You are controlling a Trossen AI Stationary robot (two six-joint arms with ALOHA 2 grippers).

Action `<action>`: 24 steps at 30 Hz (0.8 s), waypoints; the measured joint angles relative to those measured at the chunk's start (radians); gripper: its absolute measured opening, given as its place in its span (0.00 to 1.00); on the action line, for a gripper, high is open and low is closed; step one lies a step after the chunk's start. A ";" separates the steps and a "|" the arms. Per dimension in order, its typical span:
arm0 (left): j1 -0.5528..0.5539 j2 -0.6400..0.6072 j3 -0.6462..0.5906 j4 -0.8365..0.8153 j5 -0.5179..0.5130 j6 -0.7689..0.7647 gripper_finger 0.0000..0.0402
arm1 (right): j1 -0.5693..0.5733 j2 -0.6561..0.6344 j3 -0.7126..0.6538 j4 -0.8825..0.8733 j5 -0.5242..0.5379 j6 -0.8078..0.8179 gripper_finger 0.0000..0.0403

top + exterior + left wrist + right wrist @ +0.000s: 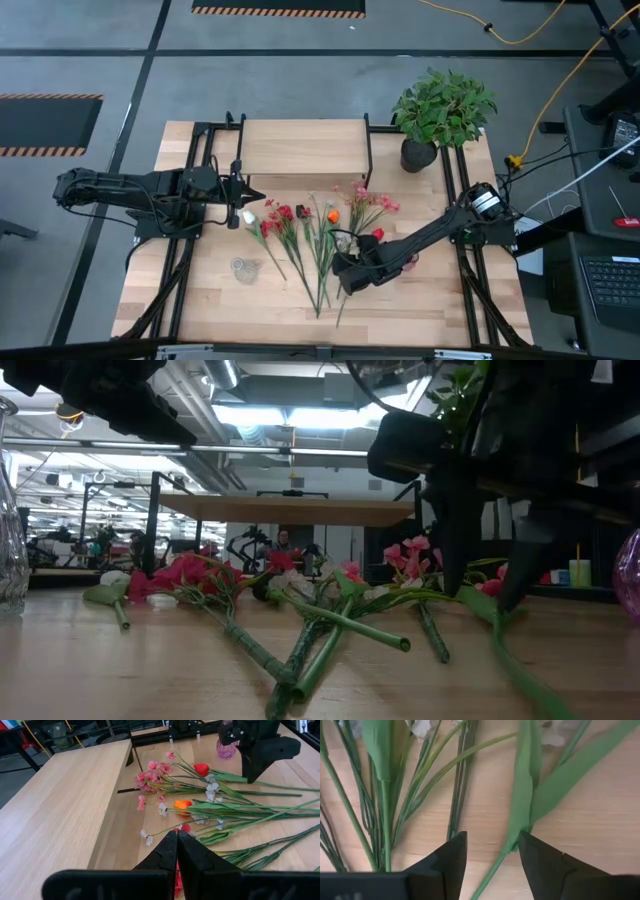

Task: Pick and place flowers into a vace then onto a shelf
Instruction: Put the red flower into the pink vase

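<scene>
The flowers (320, 235) lie in a loose spread on the wooden table, blooms toward the shelf (303, 147), stems toward the near edge; the low view shows the flowers (300, 595) flat on the wood. My right gripper (348, 275) points down over the stems about midway along them, open. In its wrist view my right gripper (492, 850) has one green stem (507, 847) between its fingers. My left gripper (252, 195) hangs shut above the table's left side, left of the blooms, holding nothing; the left wrist view shows my left gripper (177, 837) facing the flowers (200, 805). My right gripper stands open from above with a finger on each side of a green stem (515, 837), which lies flat on the table. One fingertip (532, 850) is right beside the stem; I cannot tell whether it touches it.
A clear glass vase (243, 269) stands at the near left, and a pink glass vase (226, 749) beside the right arm. A bushy potted plant (440, 110) stands at the far right corner. Black frame rails (185, 270) run along both table sides.
</scene>
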 joint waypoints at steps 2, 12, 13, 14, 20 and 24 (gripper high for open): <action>0.000 0.000 0.000 0.000 0.000 0.000 0.02 | 0.000 0.000 0.000 0.001 0.000 0.000 0.45; 0.000 0.000 0.000 0.000 0.000 0.000 0.02 | 0.000 0.001 0.081 -0.112 -0.002 -0.024 0.45; 0.000 0.000 0.000 0.000 0.000 0.000 0.02 | 0.000 0.001 0.091 -0.131 -0.002 -0.023 0.45; 0.000 0.000 0.000 0.000 0.000 0.000 0.02 | 0.000 0.001 0.096 -0.144 -0.003 -0.017 0.45; 0.000 0.000 0.000 0.000 0.000 0.000 0.01 | 0.000 0.009 0.097 -0.160 -0.026 0.023 0.45; 0.000 0.000 0.000 0.000 0.000 0.000 0.01 | 0.000 0.019 0.096 -0.153 -0.027 0.023 0.45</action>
